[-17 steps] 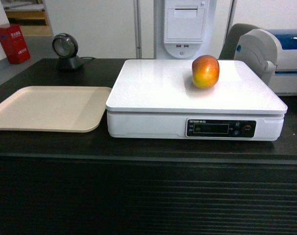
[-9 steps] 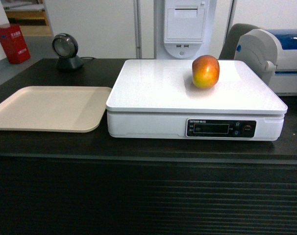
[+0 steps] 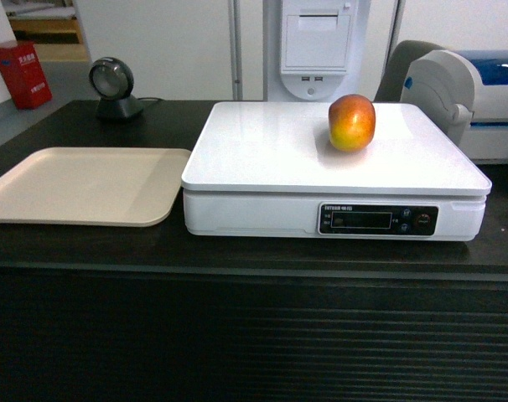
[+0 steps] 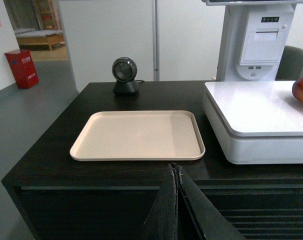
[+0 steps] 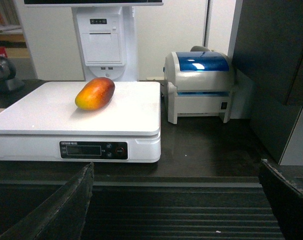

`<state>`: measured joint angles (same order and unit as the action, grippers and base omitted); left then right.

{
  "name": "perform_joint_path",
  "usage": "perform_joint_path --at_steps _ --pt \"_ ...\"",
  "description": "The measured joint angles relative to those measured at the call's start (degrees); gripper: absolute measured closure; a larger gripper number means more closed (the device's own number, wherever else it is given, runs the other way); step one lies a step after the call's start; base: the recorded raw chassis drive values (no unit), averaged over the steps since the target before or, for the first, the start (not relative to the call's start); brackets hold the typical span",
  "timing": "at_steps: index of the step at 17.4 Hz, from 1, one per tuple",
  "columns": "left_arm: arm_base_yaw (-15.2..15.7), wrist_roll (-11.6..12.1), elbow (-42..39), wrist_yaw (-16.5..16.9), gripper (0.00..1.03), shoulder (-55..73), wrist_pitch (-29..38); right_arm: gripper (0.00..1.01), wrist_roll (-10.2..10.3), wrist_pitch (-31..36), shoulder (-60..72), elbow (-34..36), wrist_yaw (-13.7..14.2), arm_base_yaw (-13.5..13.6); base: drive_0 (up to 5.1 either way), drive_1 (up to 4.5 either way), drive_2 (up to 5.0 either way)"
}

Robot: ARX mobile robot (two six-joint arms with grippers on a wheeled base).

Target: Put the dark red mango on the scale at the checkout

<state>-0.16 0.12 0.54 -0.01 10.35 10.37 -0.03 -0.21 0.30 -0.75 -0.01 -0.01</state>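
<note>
- Black fingers first: the left gripper [image 4: 177, 200] shows in its wrist view with its two fingers pressed together, holding nothing, low in front of the desk and clear of everything on it.
- The right gripper [image 5: 176, 210] has its fingers spread wide, one at each lower corner of its wrist view, with nothing between them; it sits back from the desk edge, facing the scale.
- Neither arm shows in the head view, which suggests both are drawn back so that nothing leans on the weighing surface.
- The dark red mango [image 3: 351, 122] lies on the scale [image 3: 279, 159], on the white top toward its far right part, resting free with no finger near it. From the right wrist view it lies on its side, long axis slanting, well inside the platform's edges, so it looks unlikely to roll off.
- The scale stands on the black-topped checkout [image 3: 237, 251], its dark display strip [image 3: 377, 219] facing the robot.
- Just beside the scale's left edge lies a beige tray [image 4: 136, 136], bare.
- Further out: a round black scanner [image 3: 112, 86] at the desk's back left, a white receipt printer column [image 3: 317, 46] behind the scale, and a blue-and-white label printer [image 5: 199, 85] to the right.
- Judged from this layout, the placing looks done; only the weighing remains.
</note>
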Motion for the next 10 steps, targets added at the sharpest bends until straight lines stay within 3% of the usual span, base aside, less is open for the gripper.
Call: perform_joint_path --at_steps 1,2,6,7,10 --pt "0.0 0.0 0.0 0.0 1.01 -0.7 -0.5 0.03 0.0 0.0 0.0 0.0 0.0 0.0 0.0 0.00 0.0" --pt "0.0 0.0 0.0 0.2 1.01 -6.9 -10.1 0.03 0.0 0.0 0.0 0.0 0.0 0.0 0.0 0.00 0.0" --pt "0.0 0.0 0.0 0.0 1.01 -9.8 -10.4 0.03 0.0 0.0 0.0 0.0 0.0 0.0 0.0 0.00 0.0" --pt "0.0 -0.1 0.0 0.0 0.95 -9.8 -10.7 0.03 0.0 0.0 0.0 0.0 0.0 0.0 0.0 0.00 0.0" --pt "0.0 -0.1 0.0 0.0 0.61 -9.8 -10.6 0.03 0.0 0.0 0.0 0.0 0.0 0.0 0.0 0.00 0.0"
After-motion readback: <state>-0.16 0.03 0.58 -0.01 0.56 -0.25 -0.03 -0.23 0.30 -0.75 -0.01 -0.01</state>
